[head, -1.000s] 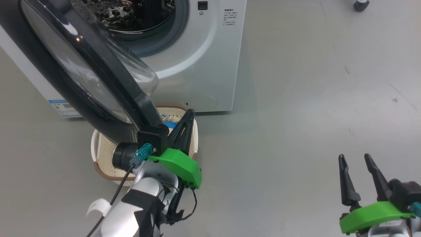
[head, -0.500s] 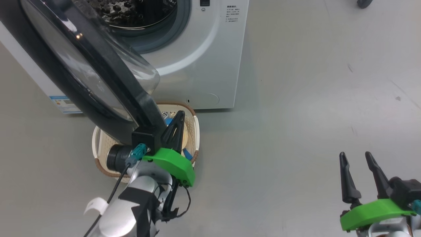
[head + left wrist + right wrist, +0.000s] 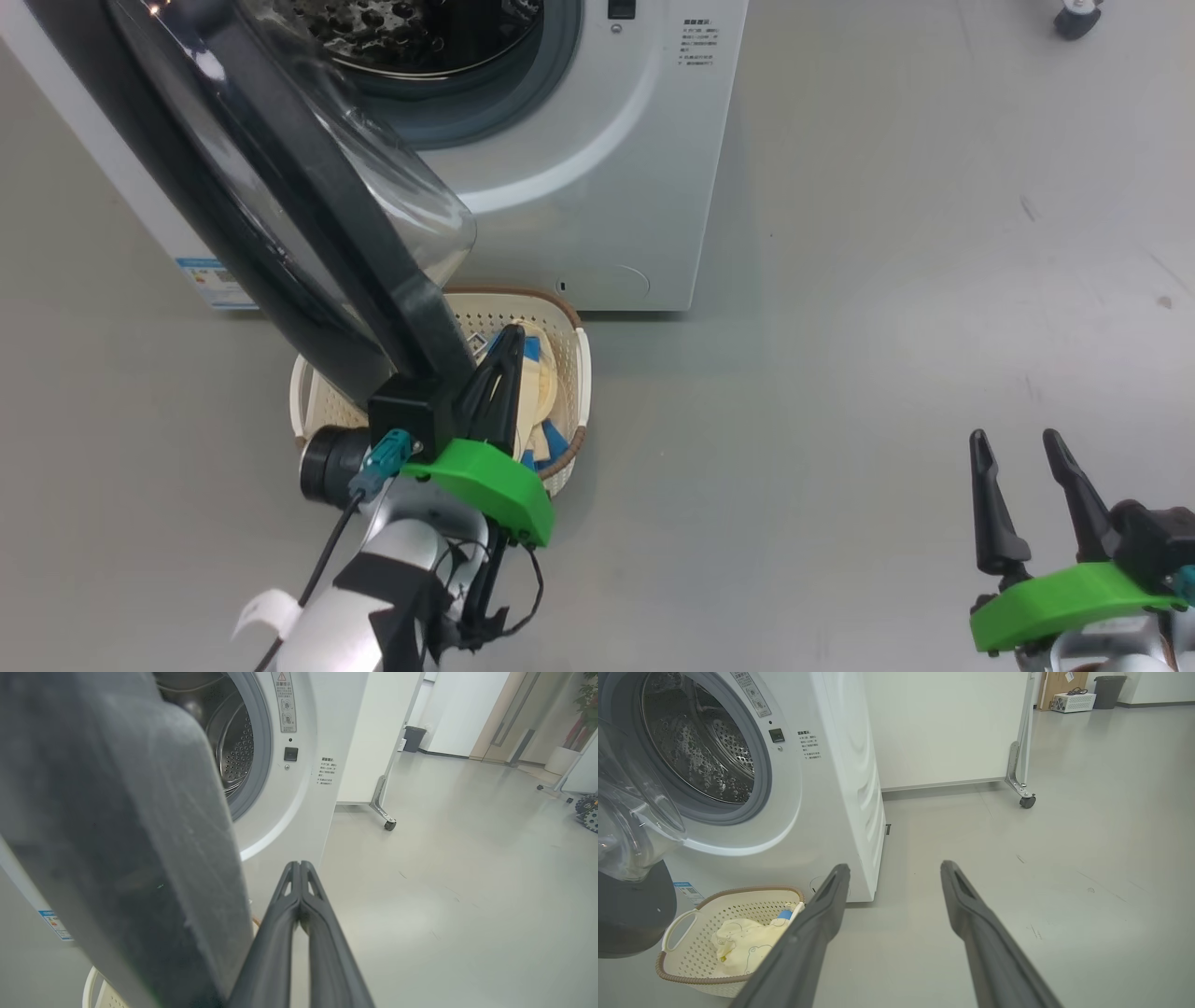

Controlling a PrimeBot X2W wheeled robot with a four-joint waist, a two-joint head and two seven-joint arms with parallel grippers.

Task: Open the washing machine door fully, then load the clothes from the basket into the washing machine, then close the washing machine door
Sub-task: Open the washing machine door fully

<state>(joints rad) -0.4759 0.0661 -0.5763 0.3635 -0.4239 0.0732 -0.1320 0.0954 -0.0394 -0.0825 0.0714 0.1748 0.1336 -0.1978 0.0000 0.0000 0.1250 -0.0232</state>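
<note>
This looks like a lab or office test space, not a home: the washing machine (image 3: 822,788) stands free on a bare, glossy grey floor (image 3: 1064,835). Beyond the right gripper (image 3: 895,866) stands a white partition on castors (image 3: 952,723), with a dark waste bin (image 3: 1109,690) farther back. Ahead of the left gripper (image 3: 299,864) are a wooden door (image 3: 507,718) and a potted plant (image 3: 586,709).

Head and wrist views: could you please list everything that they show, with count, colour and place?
washing machine: one, white, top of head view.
washing machine door: one, black with clear window, swung open over the basket.
basket: one, cream, brown rim, on the floor before the machine.
clothes: one heap, pale yellow with blue trim, in the basket.
blue label: one, machine's lower corner.
white panel: one, on castors, beyond the machine.
bin: one, dark grey, far background.
left gripper: one, dark, green mount, jaws shut, beside the door's edge.
right gripper: one, same colours, jaws open, lower right of head view.
</note>
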